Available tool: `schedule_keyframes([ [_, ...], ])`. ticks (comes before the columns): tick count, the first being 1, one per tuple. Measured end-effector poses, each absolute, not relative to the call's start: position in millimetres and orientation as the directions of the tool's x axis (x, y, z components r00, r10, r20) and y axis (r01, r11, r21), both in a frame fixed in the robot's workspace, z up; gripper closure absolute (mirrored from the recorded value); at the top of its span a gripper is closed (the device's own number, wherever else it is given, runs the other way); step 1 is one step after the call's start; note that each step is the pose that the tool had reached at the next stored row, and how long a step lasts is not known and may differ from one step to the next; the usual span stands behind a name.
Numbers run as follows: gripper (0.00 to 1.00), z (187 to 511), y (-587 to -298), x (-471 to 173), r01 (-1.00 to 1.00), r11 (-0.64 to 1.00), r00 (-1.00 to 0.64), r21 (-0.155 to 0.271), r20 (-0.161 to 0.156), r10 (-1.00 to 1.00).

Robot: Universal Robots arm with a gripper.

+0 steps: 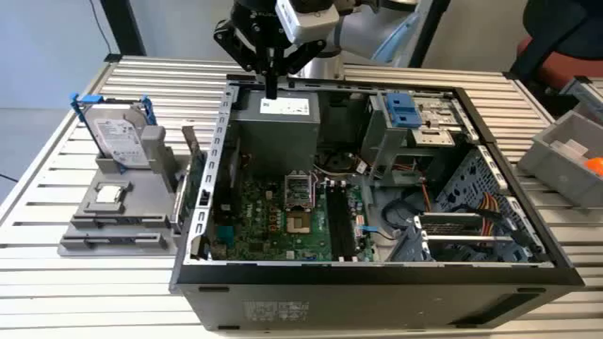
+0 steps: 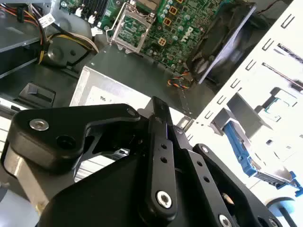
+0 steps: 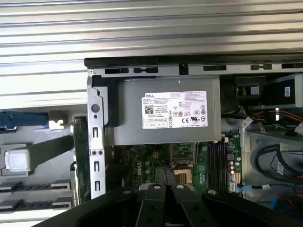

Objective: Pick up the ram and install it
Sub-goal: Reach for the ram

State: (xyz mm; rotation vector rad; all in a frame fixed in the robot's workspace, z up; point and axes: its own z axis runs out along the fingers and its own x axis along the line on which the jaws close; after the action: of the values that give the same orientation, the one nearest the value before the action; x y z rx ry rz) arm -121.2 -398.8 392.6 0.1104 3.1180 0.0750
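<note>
One arm, one hand (image 1: pixel 271 89), and its fingers are clenched tip to tip; in both wrist views they meet with no gap. It hangs over the far end of the single open case (image 1: pixel 377 293), just above the power supply (image 1: pixel 278 134). Where the ram sits I cannot tell.

Inside the case, the power supply fills the far end on the exterior view's left. The motherboard (image 1: pixel 273 215) lies nearer, its long black slots (image 1: pixel 337 222) to the right of the socket. A blue-tabbed bay (image 1: pixel 403 109) sits far right.

On the slatted counter (image 1: pixel 75 304), to the exterior view's left of the case, stands one grey rack (image 1: pixel 104 240). It holds one drive (image 1: pixel 123 138) upright and one pale square chip (image 1: pixel 111 194) lying flat. One green card (image 1: pixel 195 185) stands on edge between rack and case. One grey bin (image 1: pixel 560 152) on the right holds something orange (image 1: pixel 594 164).
</note>
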Motion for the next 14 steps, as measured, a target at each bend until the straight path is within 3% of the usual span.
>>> schedule_keyframes([
  [14,1.0,392.6,-398.8,-123.9,0.07,0.996,-0.997,0.049,-0.019,0.071],
])
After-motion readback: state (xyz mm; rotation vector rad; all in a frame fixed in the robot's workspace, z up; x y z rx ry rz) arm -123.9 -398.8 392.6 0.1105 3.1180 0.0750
